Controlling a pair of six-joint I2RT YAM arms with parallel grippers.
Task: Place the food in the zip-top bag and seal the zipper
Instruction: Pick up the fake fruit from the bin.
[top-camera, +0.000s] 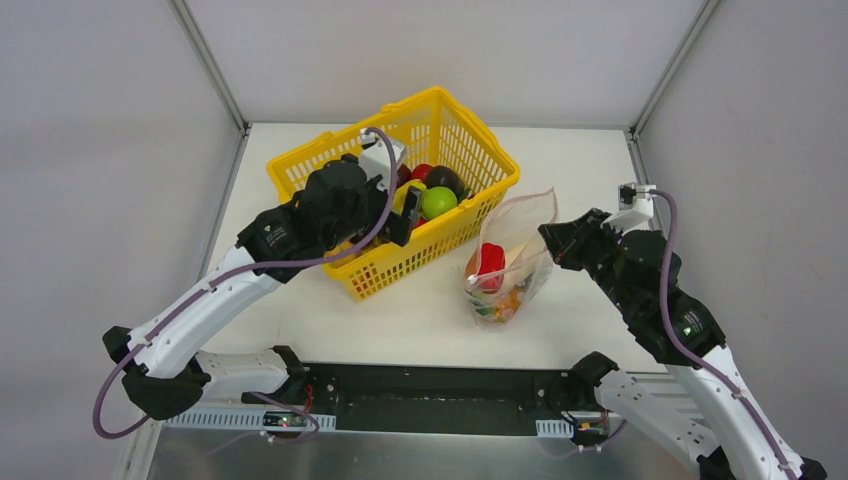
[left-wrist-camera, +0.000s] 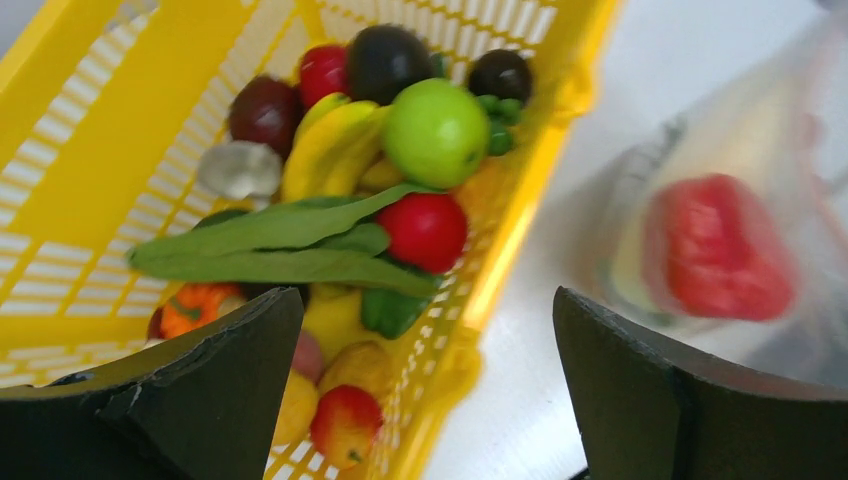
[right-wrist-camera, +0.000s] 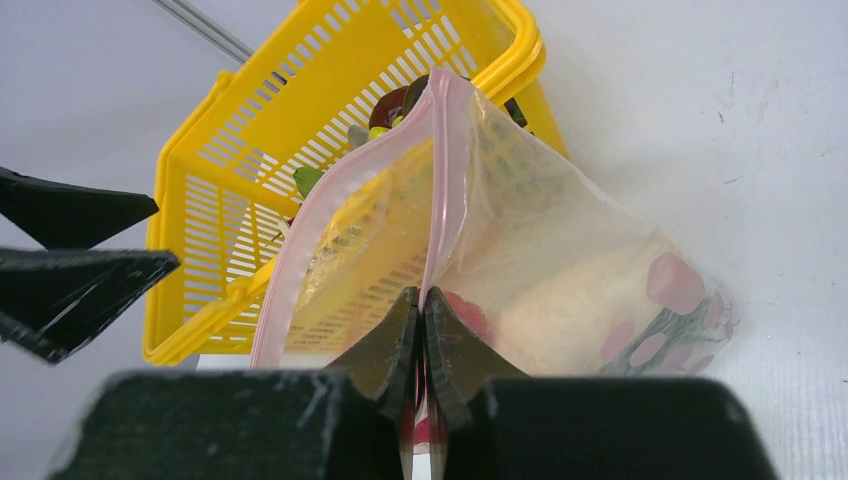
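While my R gripper pinches zipper | zip-top bag stands beside basket, mouth up, long axis toward far wall | L gripper spread wide above food | white table, grey walls

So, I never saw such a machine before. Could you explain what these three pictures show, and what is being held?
Two robot arms stand at a table's near edge. One picture looks down from above; the other two come from a camera on each wrist. On the table is a yellow basket holding toy food, such as a green apple. Beside it is a clear zip-top bag with a red piece inside. The right gripper is pinching the bag's pink zipper, holding the mouth up. The left gripper is open, empty, above the basket.
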